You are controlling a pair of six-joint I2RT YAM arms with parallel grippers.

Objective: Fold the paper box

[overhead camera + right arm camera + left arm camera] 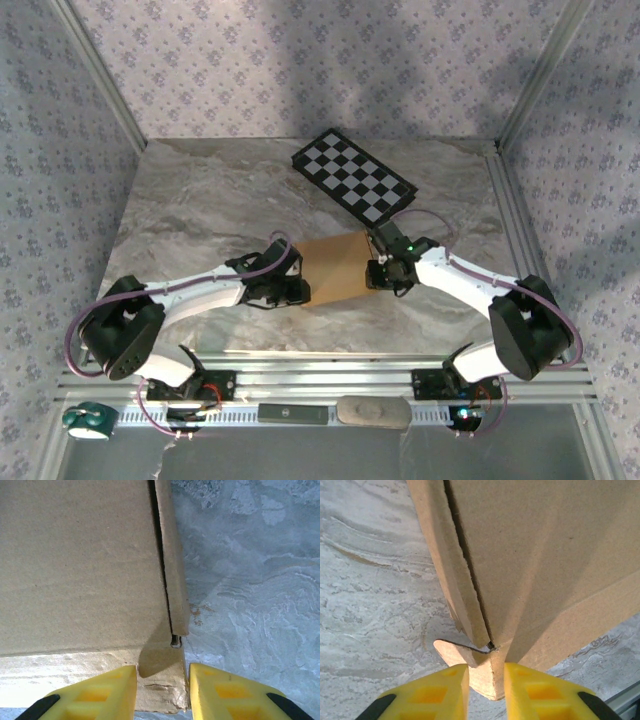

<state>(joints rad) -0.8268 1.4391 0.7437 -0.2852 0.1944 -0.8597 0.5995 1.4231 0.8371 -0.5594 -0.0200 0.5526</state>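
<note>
The tan-brown paper box (335, 268) lies folded between both arms at mid-table. My left gripper (303, 290) is at its left near corner. In the left wrist view the yellow fingers (445, 690) are opening over a corner tab of the box (530, 555), with a curled flap (452, 652) sticking out to the left. My right gripper (372, 275) is at the box's right edge. In the right wrist view its gripper (162, 687) stands part open over a creased corner tab of the box (75, 560), below a slit beside a narrow side flap (175, 580).
A black-and-white checkered board (352, 177) lies just behind the box at the back of the marble table (190, 200). An aluminium rail (330, 370) runs along the near edge, and patterned walls enclose the sides and back.
</note>
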